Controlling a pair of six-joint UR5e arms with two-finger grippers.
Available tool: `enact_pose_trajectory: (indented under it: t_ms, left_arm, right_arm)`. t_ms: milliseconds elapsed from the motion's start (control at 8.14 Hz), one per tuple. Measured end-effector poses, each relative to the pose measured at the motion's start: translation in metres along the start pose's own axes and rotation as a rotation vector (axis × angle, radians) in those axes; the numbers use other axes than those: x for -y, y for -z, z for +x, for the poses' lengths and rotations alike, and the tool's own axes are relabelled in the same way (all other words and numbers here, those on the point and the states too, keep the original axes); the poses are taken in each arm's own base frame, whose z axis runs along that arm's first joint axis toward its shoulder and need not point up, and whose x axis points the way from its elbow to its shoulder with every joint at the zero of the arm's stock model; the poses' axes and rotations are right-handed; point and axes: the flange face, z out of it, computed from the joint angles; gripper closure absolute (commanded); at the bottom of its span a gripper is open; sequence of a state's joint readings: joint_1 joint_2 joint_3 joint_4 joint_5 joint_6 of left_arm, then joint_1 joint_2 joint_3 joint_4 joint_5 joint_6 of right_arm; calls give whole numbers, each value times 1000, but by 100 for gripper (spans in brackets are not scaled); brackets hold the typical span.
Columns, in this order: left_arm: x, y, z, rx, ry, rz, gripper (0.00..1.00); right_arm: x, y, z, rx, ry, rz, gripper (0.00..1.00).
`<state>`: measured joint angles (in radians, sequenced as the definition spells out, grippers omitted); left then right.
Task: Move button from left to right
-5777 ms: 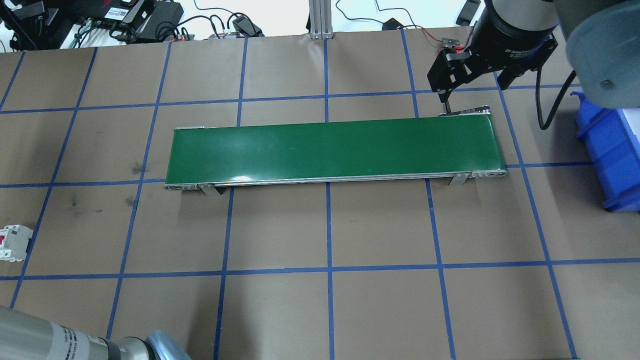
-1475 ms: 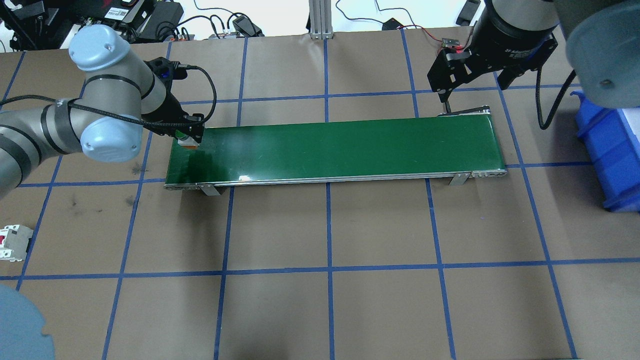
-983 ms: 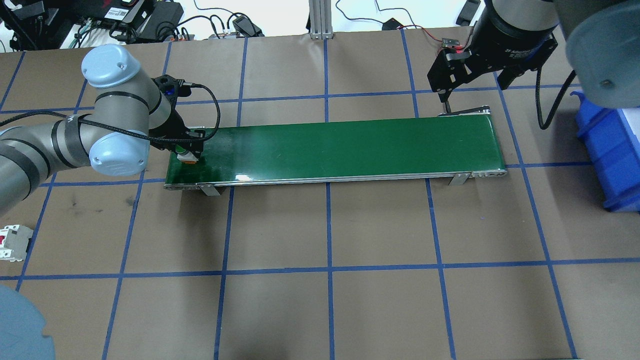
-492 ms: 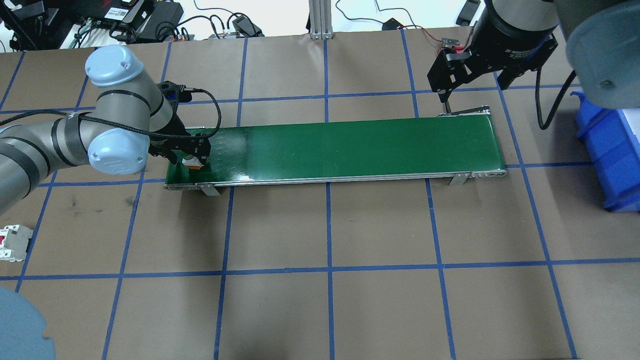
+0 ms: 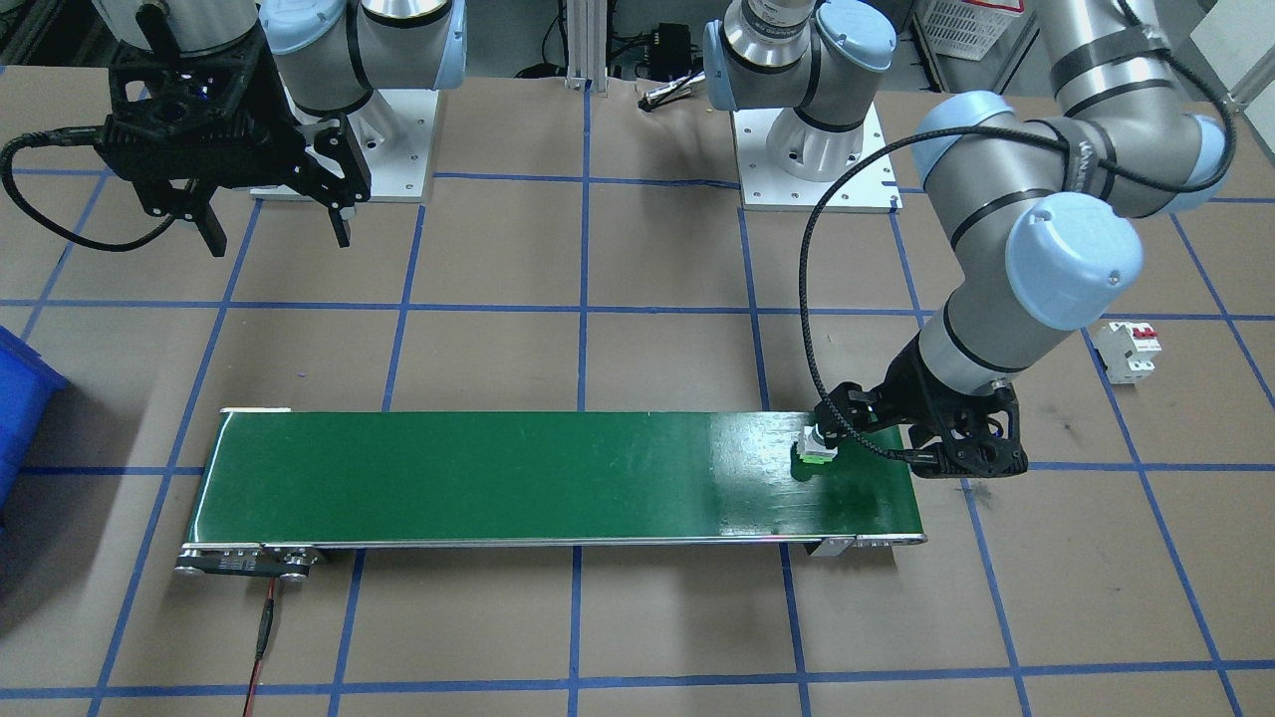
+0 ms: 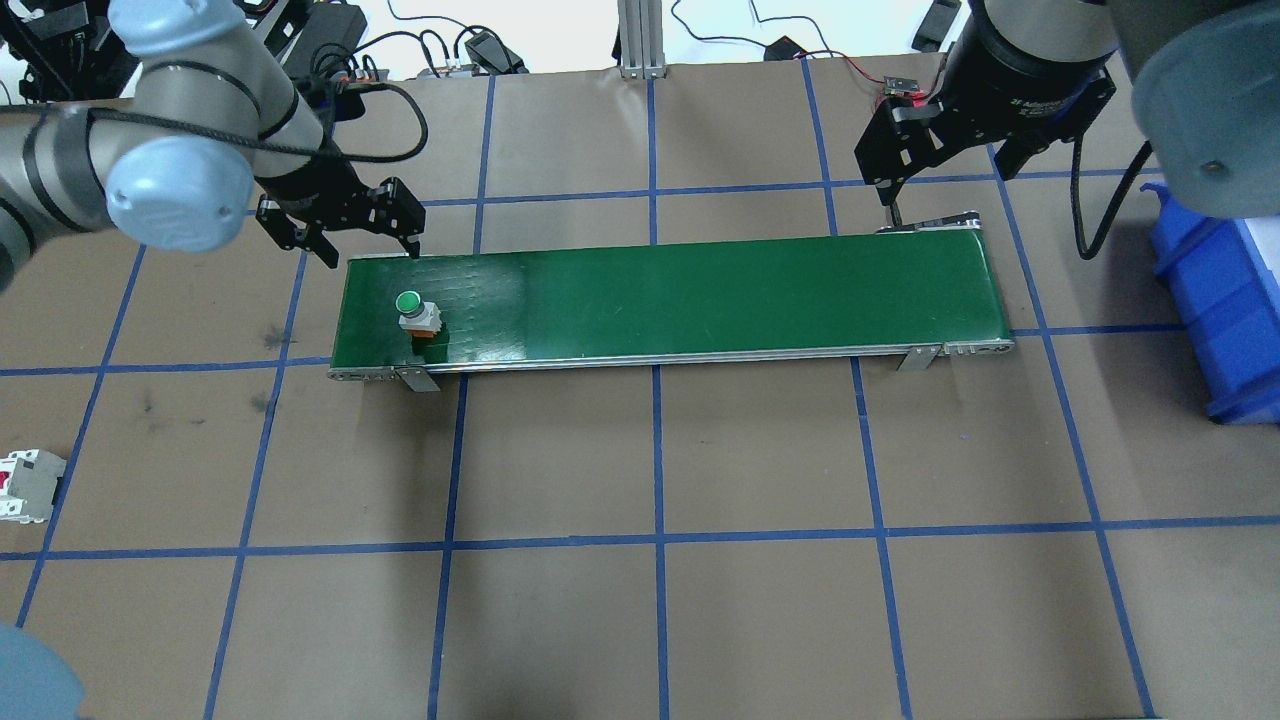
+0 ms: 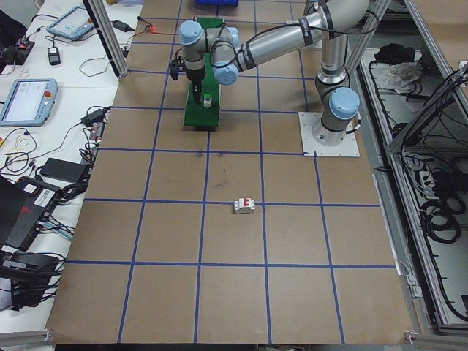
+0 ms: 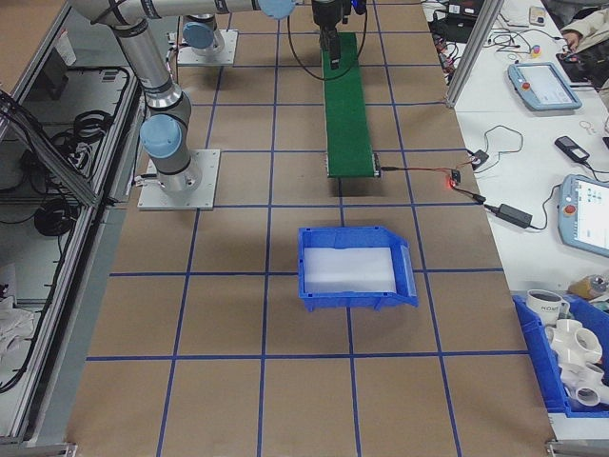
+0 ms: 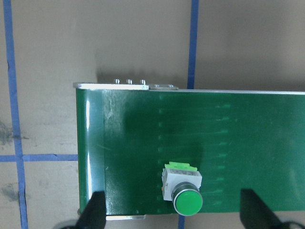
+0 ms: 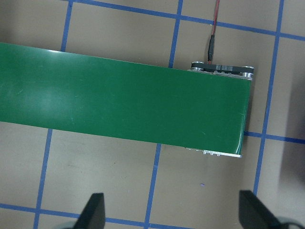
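The button (image 6: 410,311) stands free on the green belt's (image 6: 700,290) left end, below the spread left hand (image 6: 365,238). Next, probably: the spread right hand (image 6: 945,170) collects it at the right end.

- The button (image 6: 412,316) stands alone on the green belt (image 6: 700,295) near its left end, with bare belt on every side of it.
- The left gripper (image 6: 340,228) hangs with jaws spread above the button at the belt's left end.
- From the button rightward the belt surface is bare along its whole length.
- The right gripper (image 6: 945,150), jaws spread, hangs by the belt's far right corner.
- A blue bin (image 6: 1215,300) stands on the desk (image 6: 760,600) beyond the belt's right end.
- A white circuit breaker (image 6: 25,487) sits well apart to the left of the belt.
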<state>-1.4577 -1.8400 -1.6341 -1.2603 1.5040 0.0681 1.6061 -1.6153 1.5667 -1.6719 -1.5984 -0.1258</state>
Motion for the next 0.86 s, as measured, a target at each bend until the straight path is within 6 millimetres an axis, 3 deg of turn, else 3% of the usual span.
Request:
enact_pose_trajectory:
  t_ms: [246, 492, 615, 860]
  left_arm:
    - [3, 69, 21, -1, 26, -48, 0]
    - [-15, 124, 59, 8, 72, -59, 0]
    - [-25, 139, 76, 27, 77, -48, 0]
    - [-35, 153, 87, 65, 70, -21, 0]
  right_arm:
    - [0, 0, 0, 0, 0, 0, 0]
    - [0, 0, 0, 2, -2, 0, 0]
    - [0, 1, 0, 4, -2, 5, 0]
    - [4, -3, 0, 7, 1, 7, 0]
